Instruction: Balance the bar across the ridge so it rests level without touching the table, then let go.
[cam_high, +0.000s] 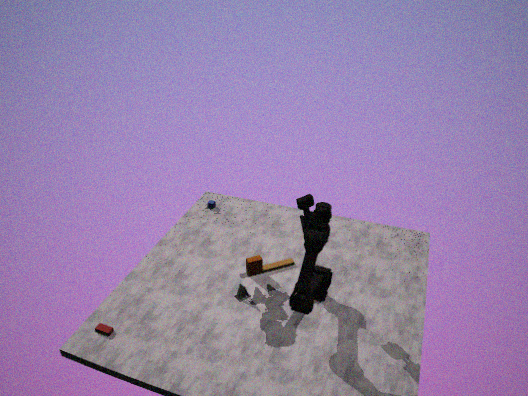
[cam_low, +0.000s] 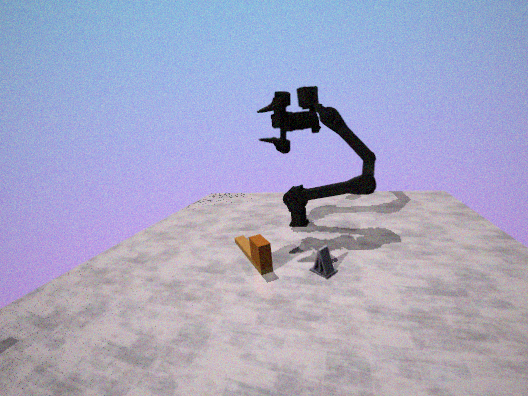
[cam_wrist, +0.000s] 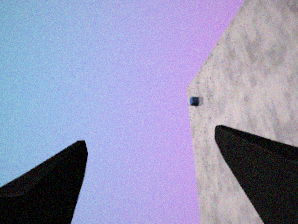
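Observation:
The bar (cam_high: 279, 265) (cam_low: 243, 245) is a light orange strip lying on the table. A taller, darker orange block (cam_high: 254, 266) (cam_low: 261, 255) stands at one end of it. The ridge (cam_high: 242, 292) (cam_low: 325, 261) is a small dark grey wedge standing on the table a short way from the block end, with nothing on it. My gripper (cam_low: 259, 125) (cam_wrist: 151, 139) is open, with its fingers wide apart and nothing between them. It is raised high above the table and points outward, well clear of the bar and ridge. The bar and ridge are not in the wrist view.
The table (cam_high: 200, 345) (cam_low: 200, 340) has a small blue object (cam_high: 211, 204) (cam_wrist: 195, 101) near its far left corner in the top view. A red block (cam_high: 104, 329) lies near the left front corner there. The arm's base (cam_low: 298, 216) stands behind the bar and ridge in the exterior view.

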